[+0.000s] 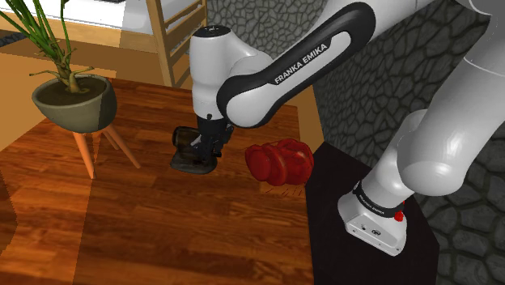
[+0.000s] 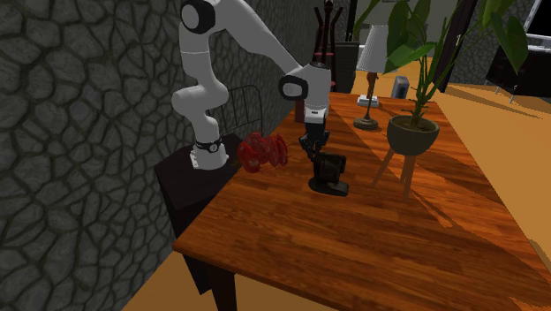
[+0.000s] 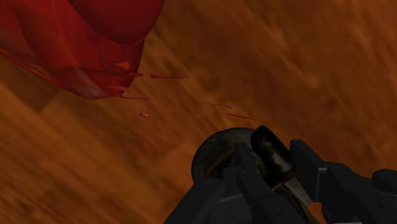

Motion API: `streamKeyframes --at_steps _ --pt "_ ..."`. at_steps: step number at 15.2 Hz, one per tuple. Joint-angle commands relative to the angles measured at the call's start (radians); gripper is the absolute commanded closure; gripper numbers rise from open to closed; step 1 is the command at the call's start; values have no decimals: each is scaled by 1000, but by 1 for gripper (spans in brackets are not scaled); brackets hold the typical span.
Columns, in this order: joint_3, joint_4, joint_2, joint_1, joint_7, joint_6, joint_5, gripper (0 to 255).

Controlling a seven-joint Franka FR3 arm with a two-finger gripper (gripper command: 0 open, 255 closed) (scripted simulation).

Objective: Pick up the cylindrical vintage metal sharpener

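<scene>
Lettering "FRANKA EMIKA" [image 1: 301, 65] on arm [image 1: 235, 48] above sharpener [image 1: 188, 147]

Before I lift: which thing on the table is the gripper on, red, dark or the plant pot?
The dark sharpener; the gripper clasps its top. The red object lies apart beside it, the plant pot farther off.
</scene>
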Motion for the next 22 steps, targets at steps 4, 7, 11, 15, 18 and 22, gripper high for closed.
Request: streamKeyframes --at_steps 4,7,11,15,18,22 --pt "0 0 0 0 0 0 0 255" --pt "0 8 -18 -1 -8 -25 10 255" --pt "0 28 -55 -2 -21 -79 29 255" --pt "-1 52 -88 -3 -32 -133 44 255" --pt "-3 72 -110 -3 -39 -174 54 255" --pt "-4 87 -124 -3 -44 -203 60 255"
